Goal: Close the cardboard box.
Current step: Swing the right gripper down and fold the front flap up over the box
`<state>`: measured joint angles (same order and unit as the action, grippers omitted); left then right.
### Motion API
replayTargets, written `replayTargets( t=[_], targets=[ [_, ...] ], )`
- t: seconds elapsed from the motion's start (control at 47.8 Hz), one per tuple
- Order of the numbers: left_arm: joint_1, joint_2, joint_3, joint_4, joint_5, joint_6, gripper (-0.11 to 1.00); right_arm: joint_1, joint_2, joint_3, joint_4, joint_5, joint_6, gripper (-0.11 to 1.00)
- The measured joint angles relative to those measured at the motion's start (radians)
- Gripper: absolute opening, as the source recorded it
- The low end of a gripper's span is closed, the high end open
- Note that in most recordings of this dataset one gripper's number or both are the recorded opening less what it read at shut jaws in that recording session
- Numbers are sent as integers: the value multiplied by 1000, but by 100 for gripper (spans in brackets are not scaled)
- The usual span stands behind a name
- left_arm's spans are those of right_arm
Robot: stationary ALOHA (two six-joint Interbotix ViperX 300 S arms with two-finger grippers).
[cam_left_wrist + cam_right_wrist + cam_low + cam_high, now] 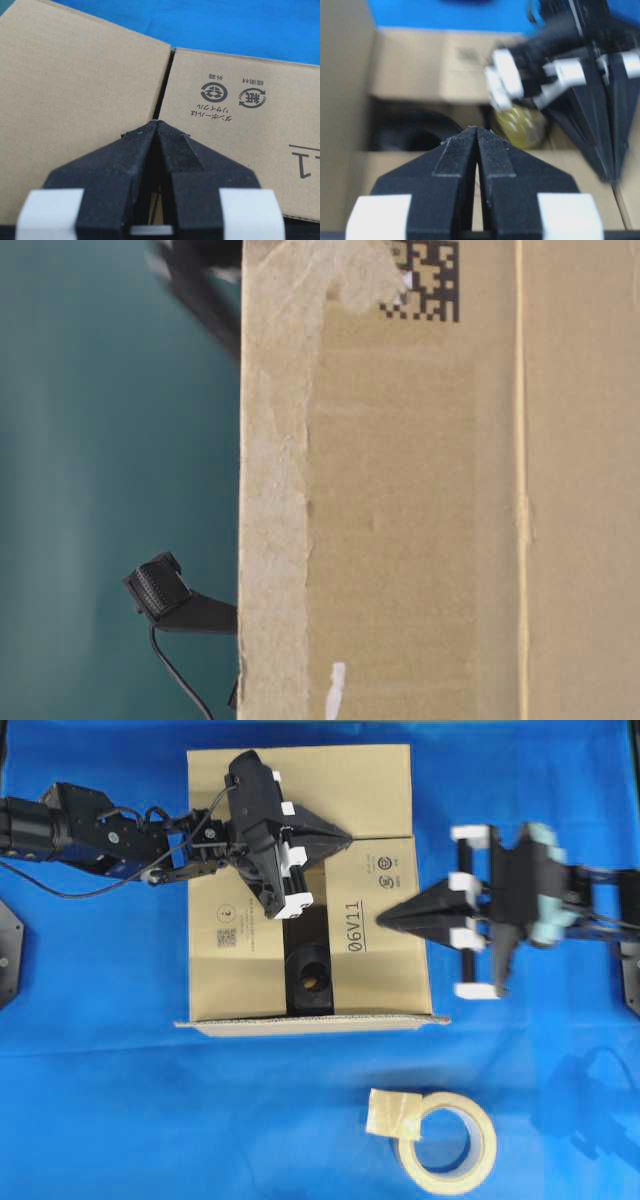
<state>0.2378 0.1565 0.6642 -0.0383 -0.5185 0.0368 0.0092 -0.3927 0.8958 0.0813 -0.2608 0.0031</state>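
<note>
— Where does the cardboard box [300, 890] sit?

— At upper center of the overhead view, on the blue table [120, 1110]. Its top flaps lie nearly flat except the upright front one, with 1 dark gap open near the lower middle.

— And your pincers?

— My left gripper [345, 841] is clenched, its tip over the flap seam at the box's top. My right gripper [385, 920] is clenched too, empty, its tip over the box's right flap. A tape roll [445, 1142] lies at lower right.
</note>
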Motion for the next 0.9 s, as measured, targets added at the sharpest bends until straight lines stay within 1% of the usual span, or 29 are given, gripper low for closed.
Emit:
replayTargets(
  t=[0.084, 0.23, 0.335, 0.439, 0.481, 0.586, 0.691, 0.795, 0.9],
  targets=[
    [0, 0, 2, 0, 2, -2, 0, 52, -75, 5, -2, 15, -2, 0],
    [0, 0, 8, 0, 3, -3, 0, 183, -181, 31, 0, 18, 0, 0],
    [0, 0, 11, 0, 5, -3, 0, 275, -209, 44, -2, 18, 0, 0],
    [0, 0, 12, 0, 5, -3, 0, 354, -196, 64, -3, 17, -5, 0],
    [0, 0, 12, 0, 5, -3, 0, 374, -186, 77, -3, 17, -6, 0],
    [0, 0, 12, 0, 5, -3, 0, 387, -140, 107, -3, -3, -2, 0],
    [0, 0, 12, 0, 6, -5, 0, 388, -81, 126, -2, -58, 2, 0],
    [0, 0, 12, 0, 5, -5, 0, 390, -26, 130, -2, -100, 2, 0],
    [0, 0, 12, 0, 5, -5, 0, 390, 2, 129, -2, -114, 2, 0]
  ],
)
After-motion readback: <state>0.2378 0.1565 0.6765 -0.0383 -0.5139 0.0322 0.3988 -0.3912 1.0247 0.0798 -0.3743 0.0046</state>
